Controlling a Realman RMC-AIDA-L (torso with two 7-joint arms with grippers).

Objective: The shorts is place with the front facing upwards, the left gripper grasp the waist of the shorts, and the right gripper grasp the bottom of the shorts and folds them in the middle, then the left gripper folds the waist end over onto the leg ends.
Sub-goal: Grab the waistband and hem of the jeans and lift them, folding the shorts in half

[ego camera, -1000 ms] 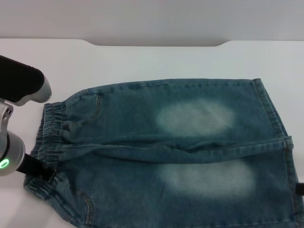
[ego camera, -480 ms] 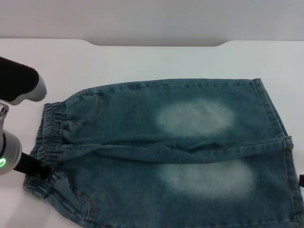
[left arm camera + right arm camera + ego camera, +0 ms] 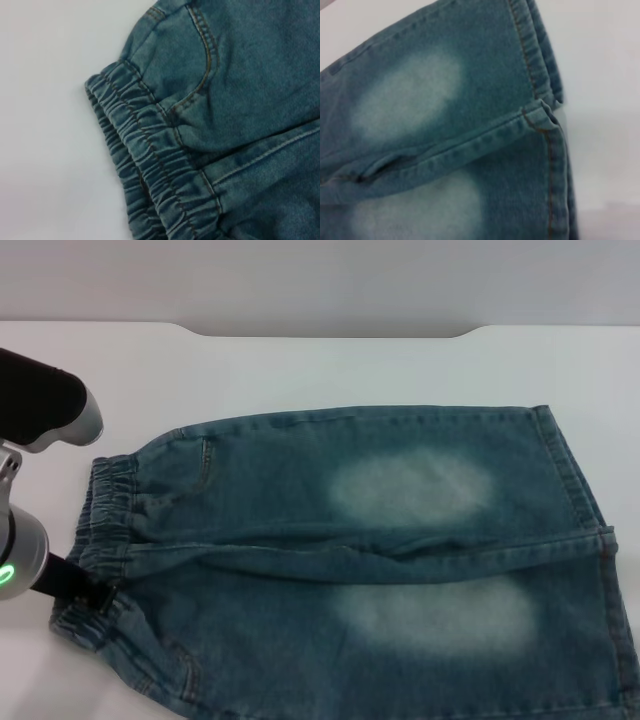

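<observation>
Shorts point(image 3: 370, 560) lie flat on the white table point(image 3: 300, 370), waistband point(image 3: 105, 530) toward the left arm, hems point(image 3: 585, 500) at the opposite end. Left gripper point(image 3: 85, 595) sits at the waistband's near corner, touching the fabric; can't tell whether it's spread or pinching. Right gripper isn't visible; its wrist camera looks down on the hems point(image 3: 545, 95).

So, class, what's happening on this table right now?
A two-armed robot is working on folding denim shorts that lie spread flat on a white table. The left claw sits at the gathered waistband on the robot's left. The right claw is out of the head view; its wrist camera looks down on the leg hems. No fold has been made yet.
</observation>
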